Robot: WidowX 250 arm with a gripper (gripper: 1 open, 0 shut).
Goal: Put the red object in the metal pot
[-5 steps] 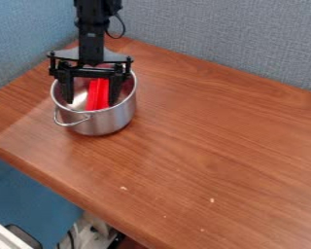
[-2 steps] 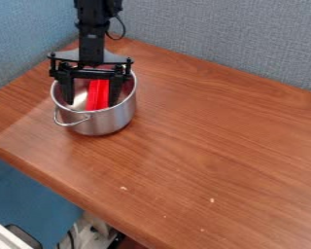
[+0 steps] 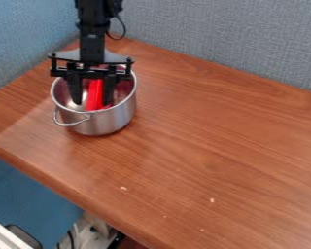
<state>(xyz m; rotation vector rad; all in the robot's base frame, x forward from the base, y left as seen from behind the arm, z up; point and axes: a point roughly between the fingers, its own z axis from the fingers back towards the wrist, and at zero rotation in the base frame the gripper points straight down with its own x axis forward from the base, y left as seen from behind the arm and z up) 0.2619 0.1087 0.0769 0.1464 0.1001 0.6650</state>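
Camera view now: the wooden desk (image 3: pixel 210 156) fills most of the scene, unchanged, with the grey-blue panel (image 3: pixel 236 44) behind it. Near the desk's far left corner the arm (image 3: pixel 93 27) reaches down from above, as it did a moment ago. Beneath it the shiny metal pot (image 3: pixel 96 117) stands upright in the same spot, its loop handle towards the viewer. Down inside the pot is the red object (image 3: pixel 94 95), still leaning lengthwise towards the near wall. What has changed is the jaws (image 3: pixel 92 94): their dark fingers, spread wide earlier, have drawn inward and now stand partly open, one on each side of the red object. They seem close against it, though at this size I cannot tell whether they grip it.
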